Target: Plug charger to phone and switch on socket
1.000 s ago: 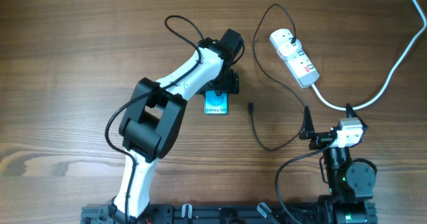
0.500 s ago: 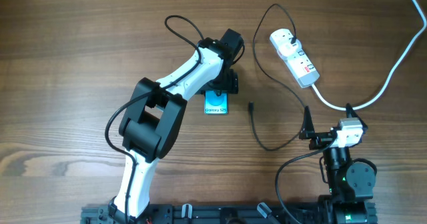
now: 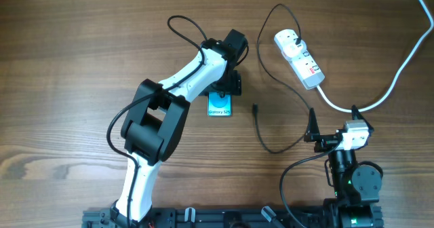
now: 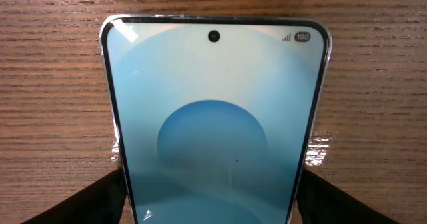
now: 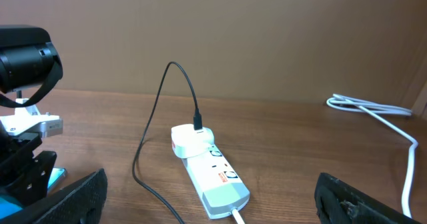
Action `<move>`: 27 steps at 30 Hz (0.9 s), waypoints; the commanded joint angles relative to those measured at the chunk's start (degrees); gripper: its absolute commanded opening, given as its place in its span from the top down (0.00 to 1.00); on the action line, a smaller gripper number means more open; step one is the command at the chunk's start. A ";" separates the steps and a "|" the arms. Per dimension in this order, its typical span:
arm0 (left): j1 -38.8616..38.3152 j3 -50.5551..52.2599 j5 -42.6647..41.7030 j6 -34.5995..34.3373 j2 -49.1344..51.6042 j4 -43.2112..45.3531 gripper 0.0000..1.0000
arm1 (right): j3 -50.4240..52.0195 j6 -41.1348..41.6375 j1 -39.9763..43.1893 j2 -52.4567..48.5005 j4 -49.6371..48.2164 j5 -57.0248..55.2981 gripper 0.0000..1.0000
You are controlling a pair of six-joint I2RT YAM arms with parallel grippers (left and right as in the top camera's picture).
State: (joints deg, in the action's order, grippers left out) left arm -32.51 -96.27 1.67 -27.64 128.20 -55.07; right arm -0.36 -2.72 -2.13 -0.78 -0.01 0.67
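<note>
The phone point(image 3: 219, 106) lies flat on the wooden table, its turquoise screen up. It fills the left wrist view point(image 4: 213, 117). My left gripper point(image 3: 222, 91) is down over the phone's far end, and its two dark fingers point(image 4: 213, 211) press on the phone's two long edges. The charger point(image 3: 260, 129) is a thin black cable. It runs from a white plug on the socket point(image 3: 300, 58) in a long loop to its free tip point(image 3: 255, 109), which lies right of the phone. My right gripper point(image 3: 313, 127) is open and empty, held near the table's front right. Its view shows the socket point(image 5: 210, 174) ahead between its fingers point(image 5: 213, 207).
The socket's thick white cord point(image 3: 400, 72) curves off to the far right edge and also shows in the right wrist view point(image 5: 373, 111). The left arm point(image 3: 163, 112) stretches across the table's middle left.
</note>
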 commanded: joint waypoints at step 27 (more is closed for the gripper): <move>0.00 1.55 0.57 0.44 3.98 0.48 0.25 | 0.07 -0.26 0.28 0.24 -0.17 0.76 0.00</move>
State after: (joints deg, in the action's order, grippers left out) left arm -32.51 -96.27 1.69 -27.64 128.20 -55.00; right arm -0.36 -2.72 -2.13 -0.78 -0.01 0.67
